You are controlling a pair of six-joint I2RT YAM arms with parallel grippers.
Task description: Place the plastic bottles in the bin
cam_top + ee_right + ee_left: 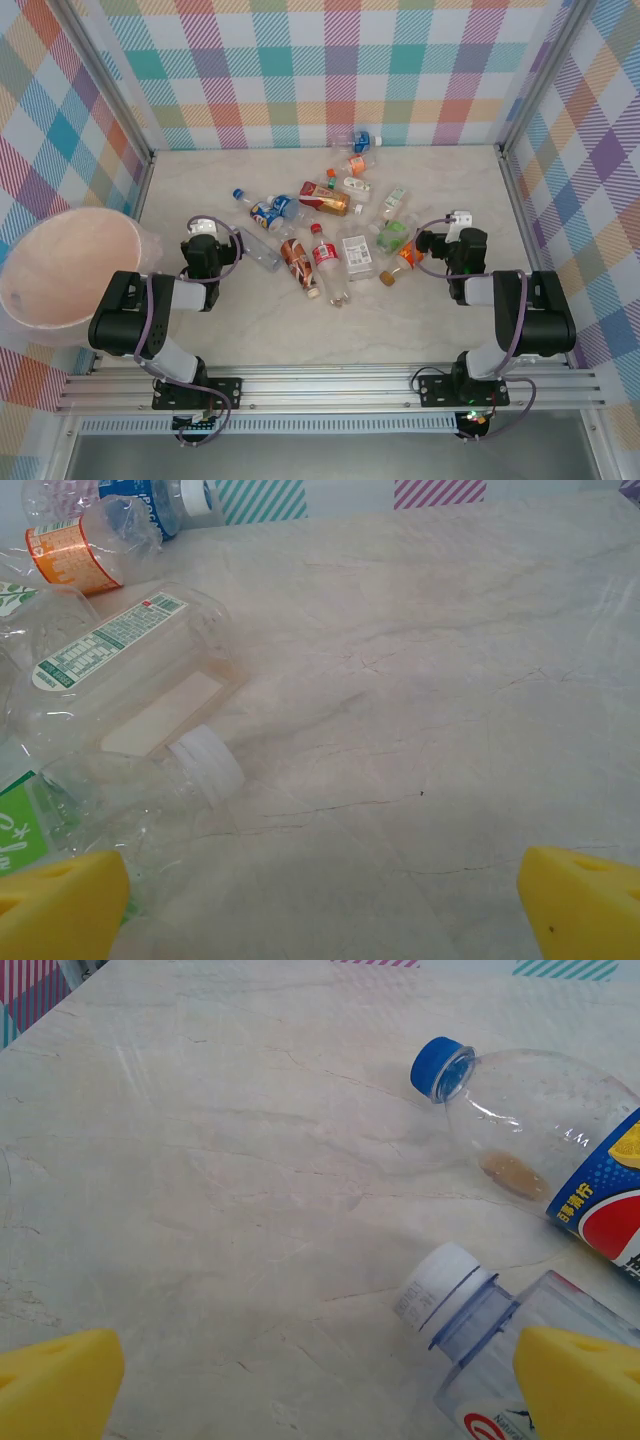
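Observation:
Several plastic bottles [325, 255] lie scattered across the middle of the marble table. The pale pink bin [60, 285] stands at the far left, beside my left arm. My left gripper [204, 226] [318, 1390] is open just left of the pile. A white-capped clear bottle [470, 1310] lies by its right finger, and a blue-capped bottle [540, 1120] lies beyond that. My right gripper [456, 222] [322, 910] is open at the pile's right edge. A crumpled white-capped bottle [150, 790] with a green label lies near its left finger, apart from it. Nothing sits between either pair of jaws.
Checked walls [330, 70] close the table at the back and both sides. An aluminium rail [330, 385] runs along the near edge, carrying both arm bases. Bare marble [330, 335] lies between the arms in front of the pile. An orange-labelled bottle [85, 545] lies further back.

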